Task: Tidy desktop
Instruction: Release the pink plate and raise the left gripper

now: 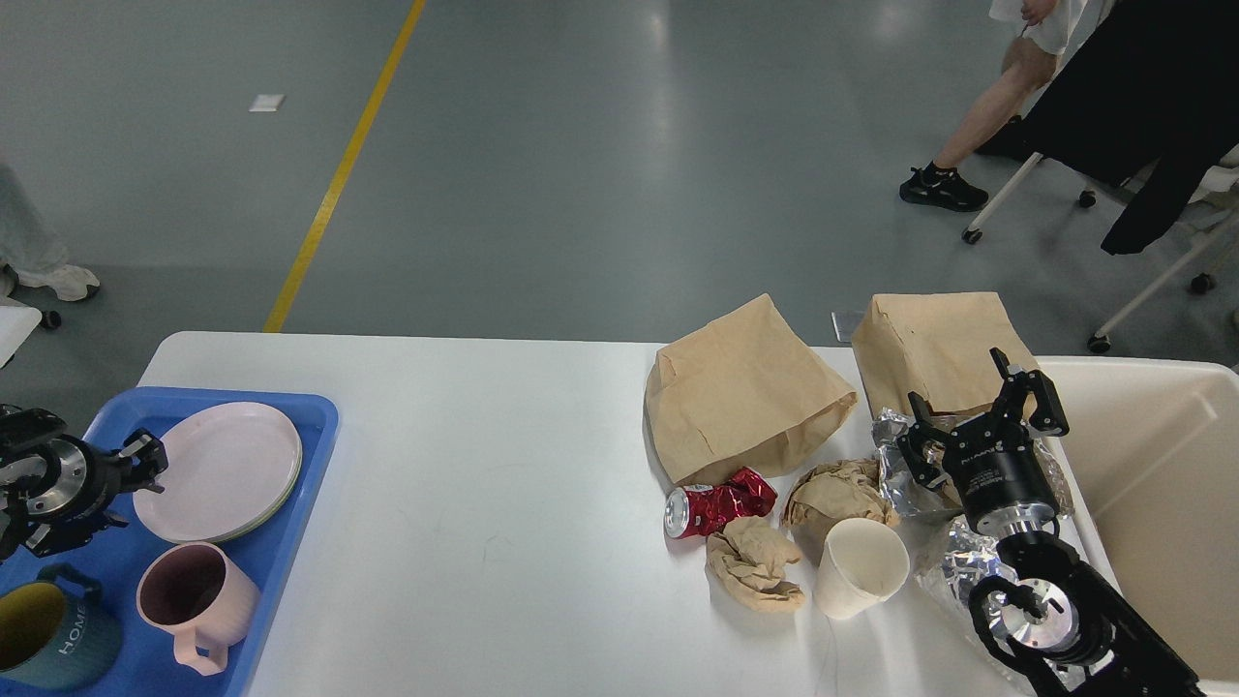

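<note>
The white desktop [465,465] spans the view. On its right side lie two brown paper bags [745,392] [934,344], a crushed red can [718,505], crumpled brown paper wads [755,566] [837,494], a white paper cup [861,566] and crumpled silver foil [895,455]. My right gripper [978,397] is open and empty, hovering above the foil in front of the right bag. My left gripper [135,484] is at the left edge over the blue tray [290,426], next to the plates; its fingers look open and empty.
The blue tray holds stacked pale pink plates [223,469], a pink mug [194,600] and a dark teal mug [53,639]. A cream-white bin [1162,465] stands at the table's right end. A person's legs and rolling chairs are on the floor beyond.
</note>
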Controlling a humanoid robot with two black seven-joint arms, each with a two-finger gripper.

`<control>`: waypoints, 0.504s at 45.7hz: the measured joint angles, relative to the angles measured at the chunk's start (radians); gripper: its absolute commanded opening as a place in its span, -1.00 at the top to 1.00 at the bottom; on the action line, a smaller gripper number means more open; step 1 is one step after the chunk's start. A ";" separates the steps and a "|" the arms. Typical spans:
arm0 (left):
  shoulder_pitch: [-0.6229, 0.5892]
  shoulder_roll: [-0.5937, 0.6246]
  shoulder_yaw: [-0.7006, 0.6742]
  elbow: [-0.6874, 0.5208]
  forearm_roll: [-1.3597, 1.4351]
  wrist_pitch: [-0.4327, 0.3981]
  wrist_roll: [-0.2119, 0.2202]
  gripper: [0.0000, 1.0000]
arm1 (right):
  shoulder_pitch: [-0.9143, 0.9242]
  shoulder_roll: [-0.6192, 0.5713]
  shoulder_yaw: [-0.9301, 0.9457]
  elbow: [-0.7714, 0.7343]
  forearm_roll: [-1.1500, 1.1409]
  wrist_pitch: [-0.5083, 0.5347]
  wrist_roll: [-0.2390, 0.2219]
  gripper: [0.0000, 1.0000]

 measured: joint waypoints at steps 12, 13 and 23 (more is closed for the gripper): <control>-0.076 0.054 -0.151 -0.005 0.006 -0.041 -0.004 -0.93 | 0.000 0.000 0.000 0.000 0.000 0.000 0.000 -1.00; -0.076 0.068 -0.196 -0.005 0.006 -0.046 -0.004 -0.93 | 0.000 0.000 0.000 0.000 0.000 0.000 0.000 -1.00; 0.033 0.143 -0.751 -0.004 0.006 -0.076 -0.018 -0.93 | 0.000 0.000 0.000 0.000 0.000 0.000 0.000 -1.00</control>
